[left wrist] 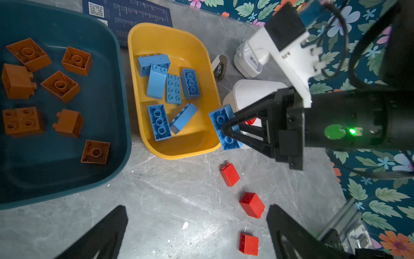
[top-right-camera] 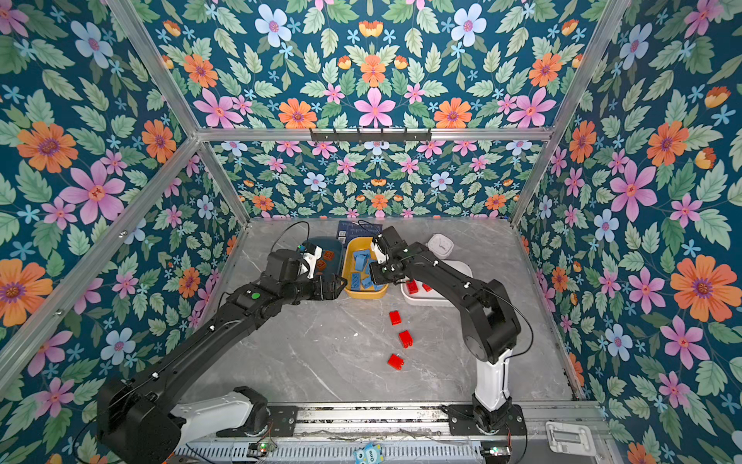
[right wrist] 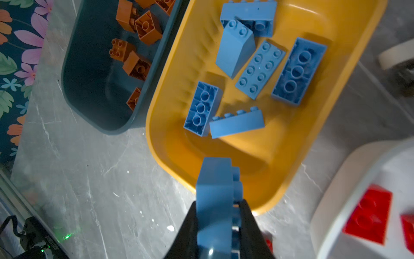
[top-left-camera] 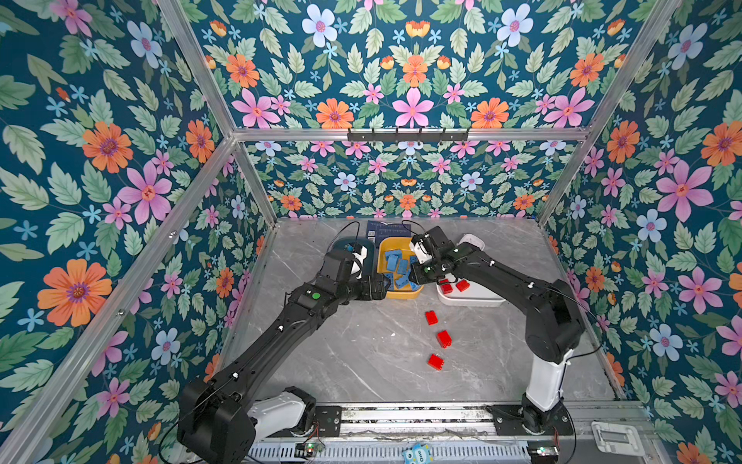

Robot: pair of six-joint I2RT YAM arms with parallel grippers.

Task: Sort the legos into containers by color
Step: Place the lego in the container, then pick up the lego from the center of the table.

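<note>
Item: three bright red studded plastic bricks, loose on the grey marble table. Left gripper: spread, empty. Right gripper: pinching a light blue long brick at the near rim of the yellow plastic tub. Likely light, rigid, slick; best taken across flat sides.

Grey marbled tabletop. Far centre, row left to right: teal tub, yellow tub, white tub. Dark blue card flat behind teal and yellow. Small white gadget behind white tub. Three red bricks loose in line, nearer, right of centre.
</note>
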